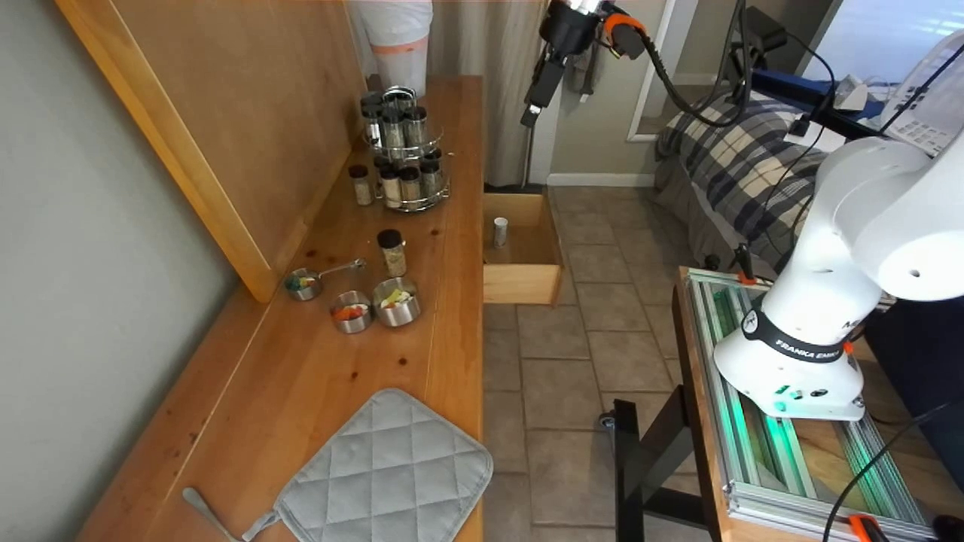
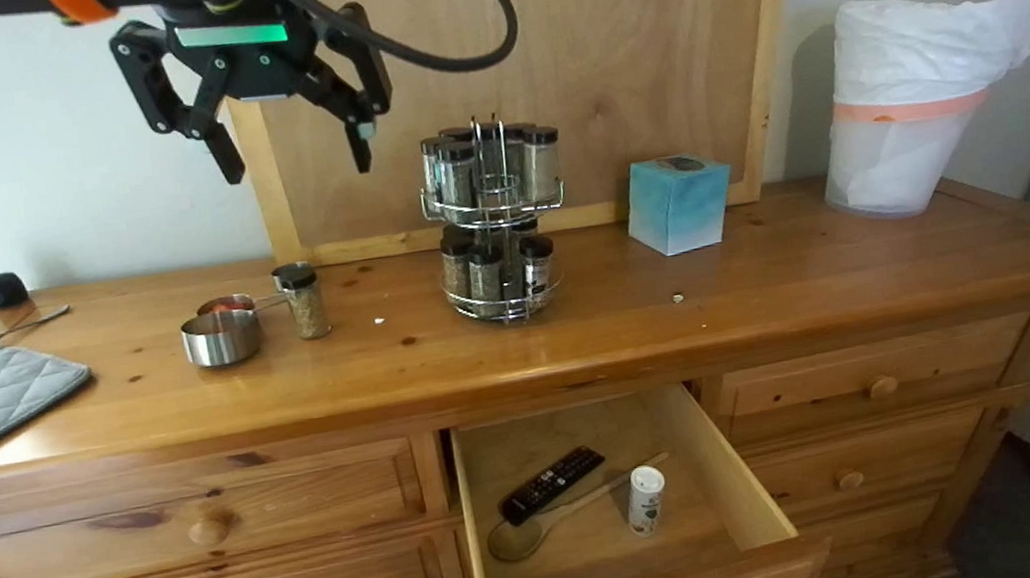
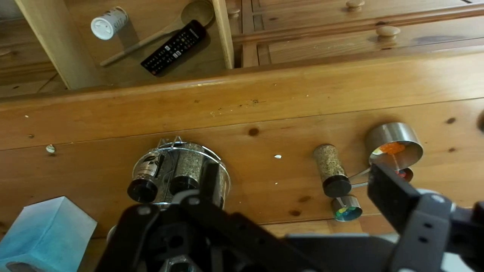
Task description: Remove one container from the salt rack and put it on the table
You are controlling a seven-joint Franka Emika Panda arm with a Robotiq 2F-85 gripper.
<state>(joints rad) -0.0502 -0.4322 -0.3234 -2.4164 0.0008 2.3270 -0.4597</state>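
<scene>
Rack [image 2: 505, 311] fences its jars [image 2: 544, 169] upright, presumably against toppling; hand [image 2: 299, 170], spread wide as if to fit round one, holds nothing (loose jars [image 1: 394, 260] on the surface [image 2: 815, 284], beside rack and near cups [image 1: 399, 313], perhaps already removed).

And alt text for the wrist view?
Open robot tool above a wooden counter with a spice rack, a separate spice jar, metal measuring cups and a tissue box. An open drawer holds a remote control, wooden spoon and white canister.
</scene>
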